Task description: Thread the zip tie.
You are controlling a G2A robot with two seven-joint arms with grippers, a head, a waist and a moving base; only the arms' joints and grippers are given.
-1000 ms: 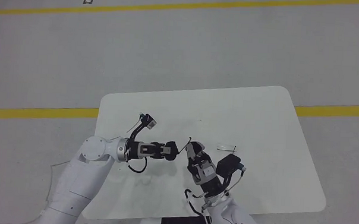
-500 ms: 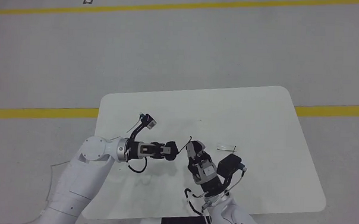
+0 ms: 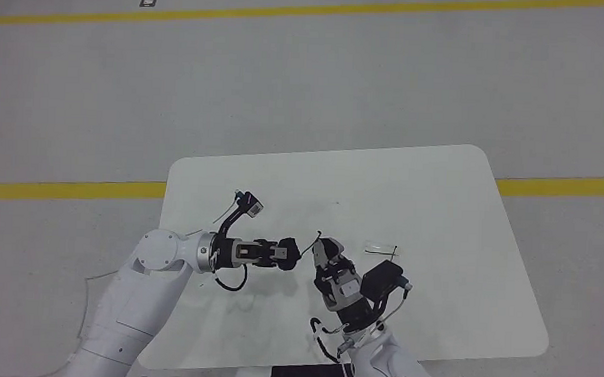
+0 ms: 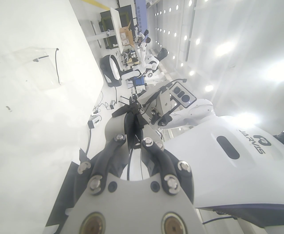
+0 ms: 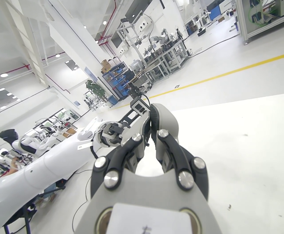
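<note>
Hardly anything is changed since a second ago: the grippers are staying in place. Both are closed on the zip tie (image 3: 318, 235), which is held above the near middle of the table (image 3: 442, 193), its head end sticking up by the right one. Threading is judged to be in hand, no joined loop being seen yet. Fine alignment of tail to head slot is called for next, then a short push
</note>
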